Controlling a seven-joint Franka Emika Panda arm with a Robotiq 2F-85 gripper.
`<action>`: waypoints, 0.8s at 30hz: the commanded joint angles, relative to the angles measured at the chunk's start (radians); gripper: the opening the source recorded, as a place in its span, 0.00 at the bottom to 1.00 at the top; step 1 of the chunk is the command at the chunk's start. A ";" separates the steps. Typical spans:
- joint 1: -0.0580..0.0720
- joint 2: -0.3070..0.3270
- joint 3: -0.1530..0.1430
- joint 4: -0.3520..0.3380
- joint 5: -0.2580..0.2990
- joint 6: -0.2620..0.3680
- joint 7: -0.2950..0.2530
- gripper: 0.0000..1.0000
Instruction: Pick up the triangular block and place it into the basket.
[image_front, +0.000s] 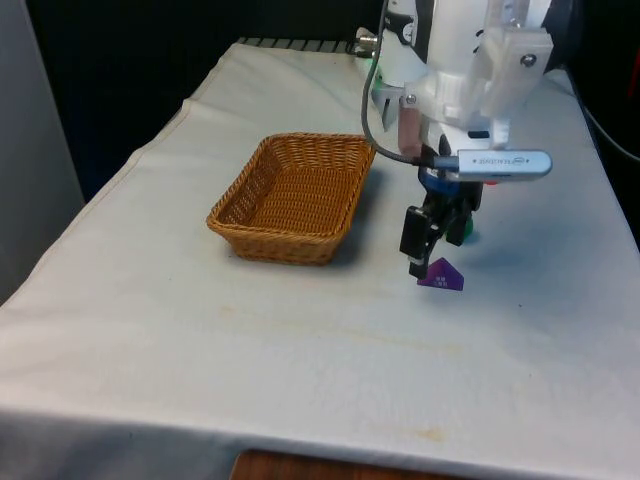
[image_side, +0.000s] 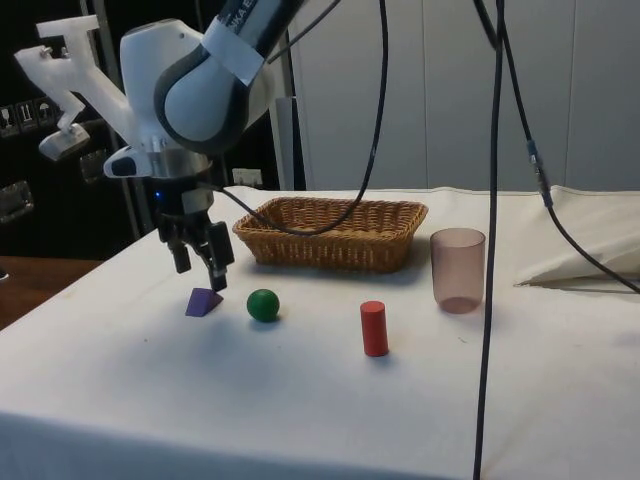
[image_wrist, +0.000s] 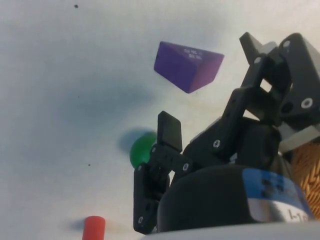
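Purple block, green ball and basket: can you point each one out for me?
Purple block (image_side: 203, 301): side view, on its sloping face.
Green ball (image_side: 263, 305): side view, at its middle.
Basket (image_front: 240, 226): front view, on its near woven wall.

Triangular block (image_side: 204, 301) beside ball (image_side: 263, 305)

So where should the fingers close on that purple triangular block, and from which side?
Probably straight down from above: the purple triangular block lies flat on the cloth with its ridge up, just below the open gripper. Close on its two flat triangular end faces, not the sloping sides, which would likely slip. The green ball sits close beside it.
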 joint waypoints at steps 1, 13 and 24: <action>0.002 0.005 0.004 0.005 -0.002 0.003 -0.012 1.00; 0.010 0.020 0.011 0.021 -0.002 0.002 -0.067 1.00; 0.009 0.031 0.010 0.027 0.001 0.000 -0.105 1.00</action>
